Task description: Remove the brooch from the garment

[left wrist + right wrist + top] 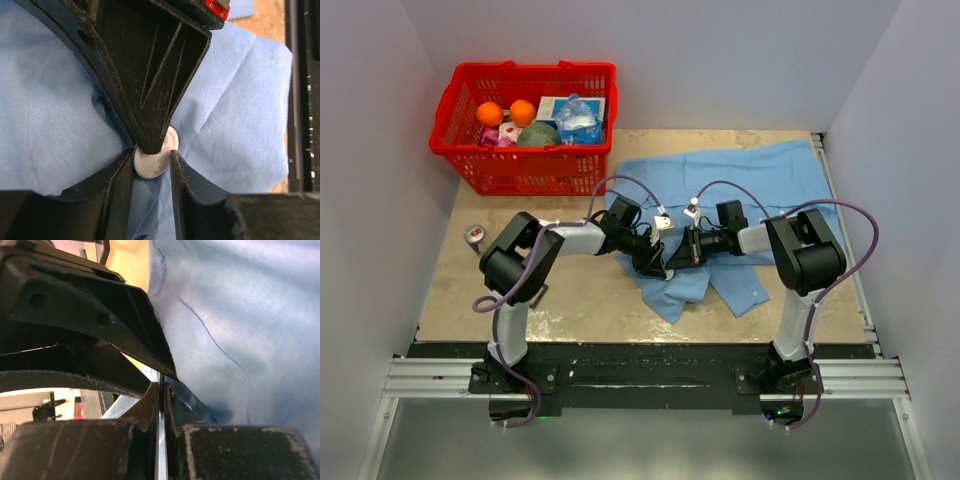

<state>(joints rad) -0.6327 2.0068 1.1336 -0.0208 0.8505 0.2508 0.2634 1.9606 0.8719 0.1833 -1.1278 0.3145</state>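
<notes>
The garment [760, 180], a light blue shirt, lies spread over the right half of the table. Both grippers meet at its lower fold. In the left wrist view the brooch [150, 164] shows as a small round disc with a white face, seated on the blue cloth [55, 110]. My left gripper [152, 152] is open, a fingertip standing at each side of the disc. My right gripper [151, 144] comes in from above, shut, with its tips over the disc's upper edge. In the right wrist view its jaws [162, 386] pinch a thin dark edge beside the shirt [240, 315].
A red basket [525, 125] with oranges and packets stands at the back left, close to the left arm's elbow. A small red-and-grey object [473, 235] lies near the table's left edge. Walls close in on both sides.
</notes>
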